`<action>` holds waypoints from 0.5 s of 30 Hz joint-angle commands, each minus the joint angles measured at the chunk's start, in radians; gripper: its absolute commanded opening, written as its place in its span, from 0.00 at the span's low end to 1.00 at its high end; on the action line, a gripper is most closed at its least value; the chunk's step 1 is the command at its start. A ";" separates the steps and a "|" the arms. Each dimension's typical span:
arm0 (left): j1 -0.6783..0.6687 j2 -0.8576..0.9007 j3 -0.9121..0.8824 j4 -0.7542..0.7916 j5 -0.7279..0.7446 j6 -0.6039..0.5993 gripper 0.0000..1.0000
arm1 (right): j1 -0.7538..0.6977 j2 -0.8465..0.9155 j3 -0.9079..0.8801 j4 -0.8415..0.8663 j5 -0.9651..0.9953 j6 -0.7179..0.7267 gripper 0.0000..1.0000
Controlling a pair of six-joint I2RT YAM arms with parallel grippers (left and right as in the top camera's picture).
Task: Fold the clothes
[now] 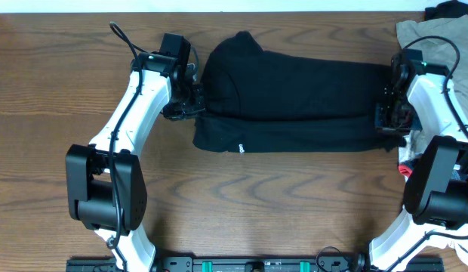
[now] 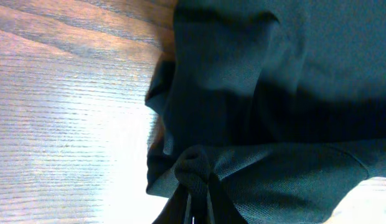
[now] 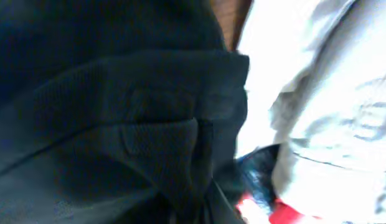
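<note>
The clothes (image 1: 294, 91) are one long black garment lying across the far middle of the table, folded lengthwise, with a small white logo (image 1: 240, 148) on the near layer. My left gripper (image 1: 190, 106) is at its left end. In the left wrist view that gripper (image 2: 194, 208) is shut on a bunched knot of the black fabric (image 2: 274, 93). My right gripper (image 1: 386, 121) is at the garment's right end. The right wrist view is blurred, but a fold of the black cloth (image 3: 118, 93) runs down between that gripper's (image 3: 202, 208) closed fingers.
A beige garment (image 1: 434, 41) lies crumpled at the far right, just behind the right arm, and shows pale in the right wrist view (image 3: 330, 93). A red-and-white item (image 1: 404, 168) sits beside the right gripper. A dark item (image 1: 449, 11) lies in the far right corner.
</note>
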 commanded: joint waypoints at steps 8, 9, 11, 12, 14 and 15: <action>0.039 -0.024 -0.003 -0.002 -0.087 -0.016 0.06 | -0.009 -0.014 0.020 -0.004 0.075 -0.073 0.17; 0.046 -0.024 -0.003 -0.002 -0.087 -0.016 0.06 | -0.011 -0.014 0.020 -0.001 0.074 -0.072 0.16; 0.061 -0.024 -0.003 -0.002 -0.087 -0.016 0.06 | -0.013 -0.014 0.020 0.000 0.073 -0.072 0.17; 0.070 -0.024 -0.003 -0.002 -0.087 -0.016 0.06 | -0.013 -0.014 0.020 -0.005 0.066 -0.072 0.18; 0.081 -0.024 -0.003 -0.002 -0.087 -0.016 0.06 | -0.013 -0.014 0.020 -0.021 0.030 -0.072 0.33; 0.085 -0.024 -0.003 -0.002 -0.087 -0.016 0.06 | -0.013 -0.014 0.019 -0.027 0.003 -0.072 0.34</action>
